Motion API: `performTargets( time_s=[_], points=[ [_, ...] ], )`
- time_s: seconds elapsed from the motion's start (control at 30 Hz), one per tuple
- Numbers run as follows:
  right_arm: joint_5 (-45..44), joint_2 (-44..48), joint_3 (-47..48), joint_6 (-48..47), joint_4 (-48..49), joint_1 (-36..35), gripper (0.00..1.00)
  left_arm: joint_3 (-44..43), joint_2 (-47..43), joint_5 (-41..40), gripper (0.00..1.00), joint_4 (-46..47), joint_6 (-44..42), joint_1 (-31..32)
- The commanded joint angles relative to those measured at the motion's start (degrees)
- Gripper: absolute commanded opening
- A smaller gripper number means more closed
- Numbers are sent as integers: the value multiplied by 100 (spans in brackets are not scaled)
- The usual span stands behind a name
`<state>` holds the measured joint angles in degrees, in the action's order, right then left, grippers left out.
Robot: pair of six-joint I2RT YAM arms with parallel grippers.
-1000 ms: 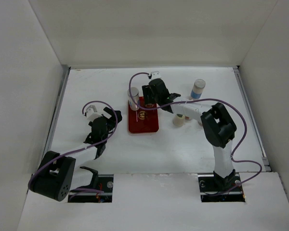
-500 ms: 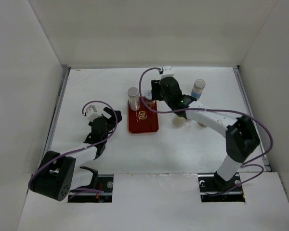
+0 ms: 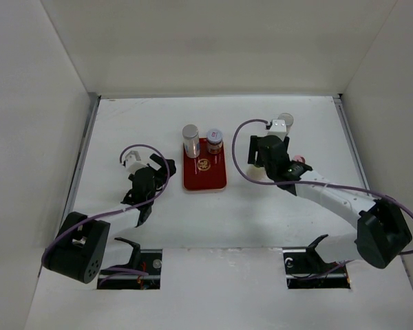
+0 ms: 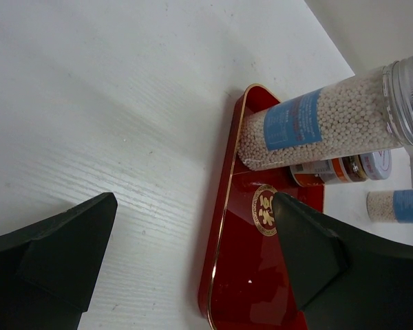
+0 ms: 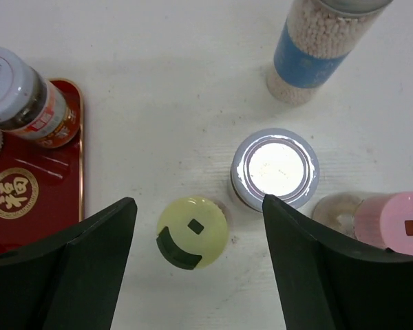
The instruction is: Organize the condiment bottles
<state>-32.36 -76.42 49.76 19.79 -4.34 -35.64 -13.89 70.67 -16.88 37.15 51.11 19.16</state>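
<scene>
The overhead camera, high behind the near edge, looks steeply down on the whole white table. The left wrist camera sits low and close, looking along the tabletop at the red tray. The right wrist camera looks straight down from close range. All three views share that tray, and the pink-capped jar seems to appear overhead too.

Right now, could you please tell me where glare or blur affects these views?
Right wrist view: glare washes out the silver cap; the dark fingers look slightly soft. Left wrist view: the glossy red tray carries small highlights. Top view: even light, faint shadows only.
</scene>
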Motion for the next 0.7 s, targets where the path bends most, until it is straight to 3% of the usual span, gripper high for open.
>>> performTargets(
  time_s=[0.0,0.23,0.43,0.53,0.67],
  points=[
    [-25,40,-80,235,-14,18,80,-52,-80,19,100,311,48,39],
    [142,-399,-36,297,179,0,71,-61,-62,19,100,311,39,31],
    [160,-777,139,245,188,0,58,-52,-62,45,100,311,48,4],
    [107,-717,166,262,179,-35,44,-52,-1,27,100,311,39,5],
    [98,-365,359,52,450,-315,42,-61,-27,45,100,311,48,30]
  ],
)
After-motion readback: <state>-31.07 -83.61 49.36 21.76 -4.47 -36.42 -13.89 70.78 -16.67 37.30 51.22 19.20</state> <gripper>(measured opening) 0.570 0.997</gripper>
